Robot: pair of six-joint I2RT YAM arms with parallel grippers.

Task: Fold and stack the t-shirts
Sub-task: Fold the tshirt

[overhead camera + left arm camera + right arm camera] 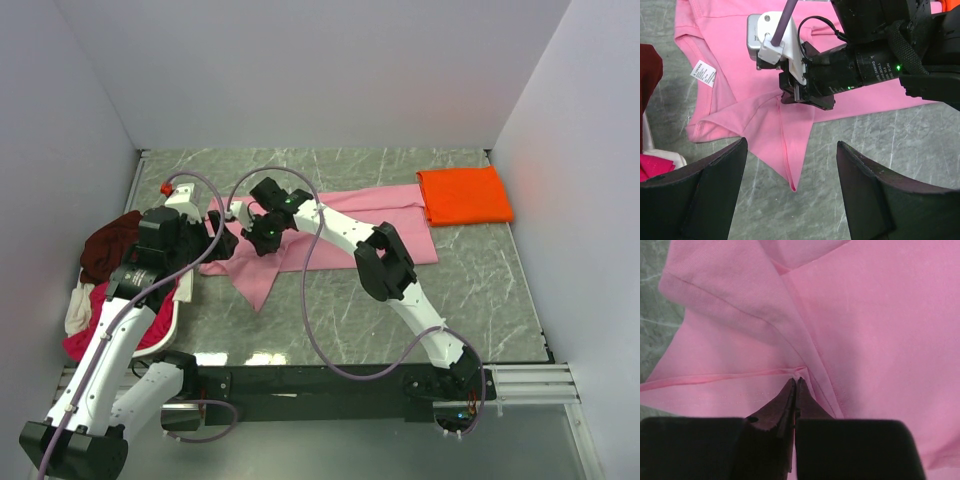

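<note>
The light pink t-shirt (370,215) lies spread across the middle of the table, one corner pointing toward the near edge. My right gripper (263,236) is shut on a small pinched fold of that pink t-shirt (880,315) near a seam, its tips (796,382) pressed together. From the left wrist view, the right gripper (795,95) sits down on the pink t-shirt (740,100). My left gripper (791,150) hovers open above the shirt's pointed corner, holding nothing. A folded bright orange t-shirt (463,195) rests at the back right.
A white basket (180,300) at the left edge holds a heap of shirts: dark maroon (110,245), magenta-red (100,315) and cream (78,310). White walls enclose the table on three sides. A purple cable loops over the right arm.
</note>
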